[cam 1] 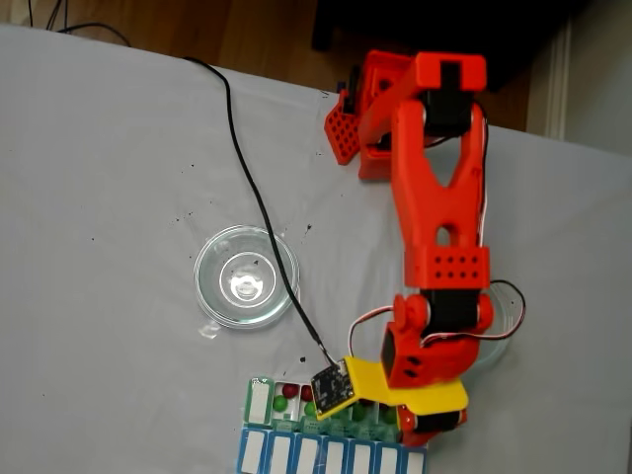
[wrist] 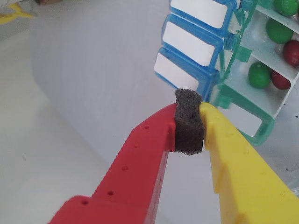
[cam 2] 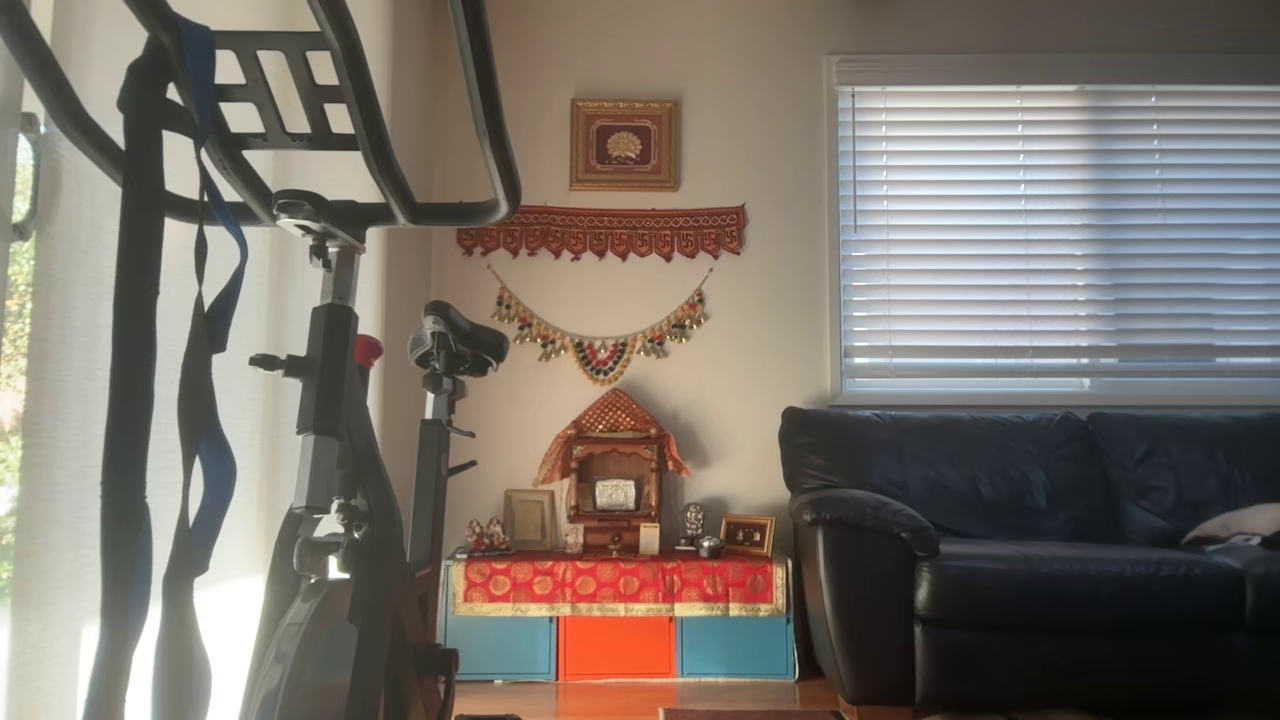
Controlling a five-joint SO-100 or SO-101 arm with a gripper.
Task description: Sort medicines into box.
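Two fingers, one red, one yellow, are pressed together on the dark foam pad (wrist: 189, 122) at the tip of the pincer (wrist: 189, 126); nothing between them that I can make out, no ball carried. In the wrist view it hangs just beside the box (wrist: 261, 74), near its end compartments, where green balls (wrist: 259, 74) and red balls (wrist: 292, 52) already sit mixed in the open cells. The blue-and-white row (wrist: 191, 44) adjoins the box, lids shut. My read: the balls are in and the fingers are here to push the open end lid shut. To do it well, stay low by the open green end lid, then push it up and over its compartment with the closed fingertips. In the fixed view the near glass dish (cam 1: 245, 276) looks empty; a second dish (cam 1: 506, 326) is mostly behind the arm, contents unclear. The black cable (cam 1: 259, 202) crosses the dish rim, so keep the swing clear of it. Surface (cam 1: 109, 178) is a pale grey cloth with dark specks. Room: exercise bike (cam 2: 340, 420), small shrine (cam 2: 612, 480), dark sofa (cam 2: 1050, 540), closed blinds (cam 2: 1060, 230).
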